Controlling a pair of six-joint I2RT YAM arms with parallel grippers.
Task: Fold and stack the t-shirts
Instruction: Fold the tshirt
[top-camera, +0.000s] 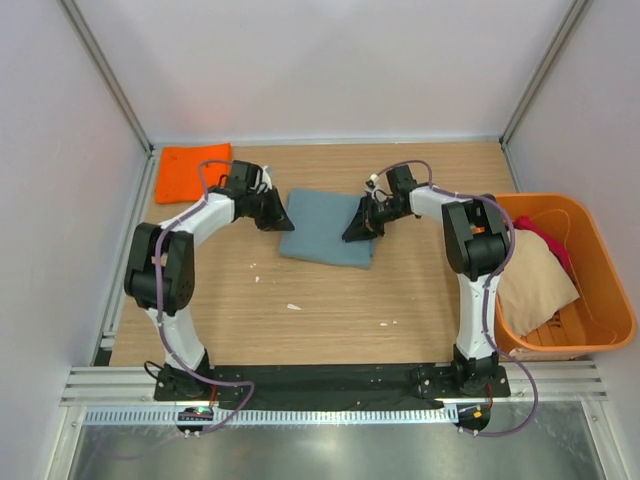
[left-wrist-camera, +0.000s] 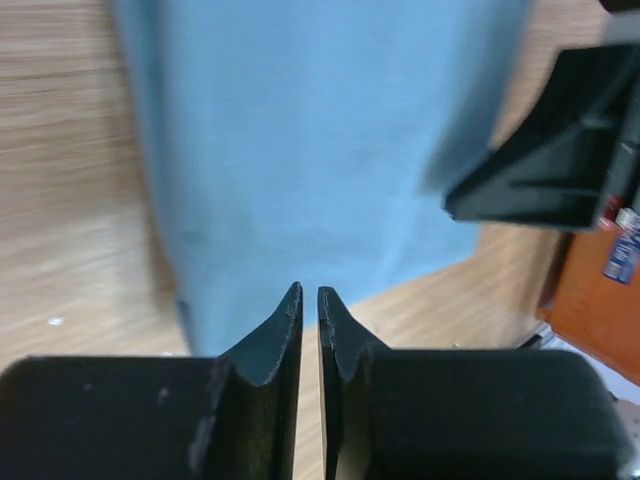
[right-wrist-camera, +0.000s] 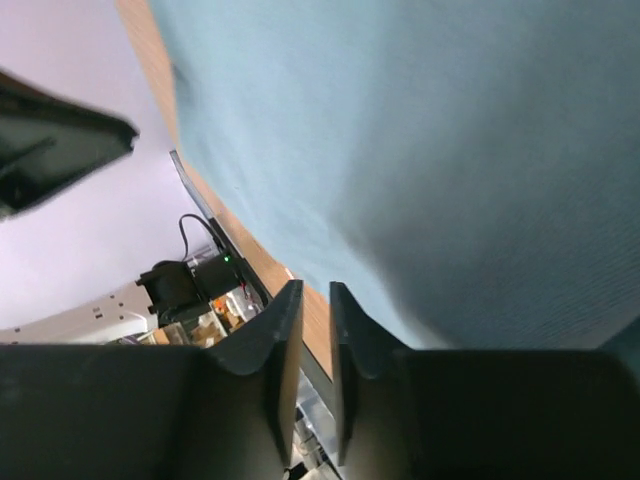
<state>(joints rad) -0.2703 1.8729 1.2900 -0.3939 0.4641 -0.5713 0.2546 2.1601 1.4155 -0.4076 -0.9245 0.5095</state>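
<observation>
- Your left tool (left-wrist-camera: 309, 300) sits at the folded grey-blue t-shirt's (top-camera: 325, 229) left edge, fingers nearly together, holding nothing.
- Your right tool (right-wrist-camera: 308, 295) matches it at the right edge.

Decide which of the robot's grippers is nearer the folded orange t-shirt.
Left. The left gripper is just right of the orange t-shirt, at the grey-blue t-shirt's left edge; the right gripper is at its far right edge.
</observation>
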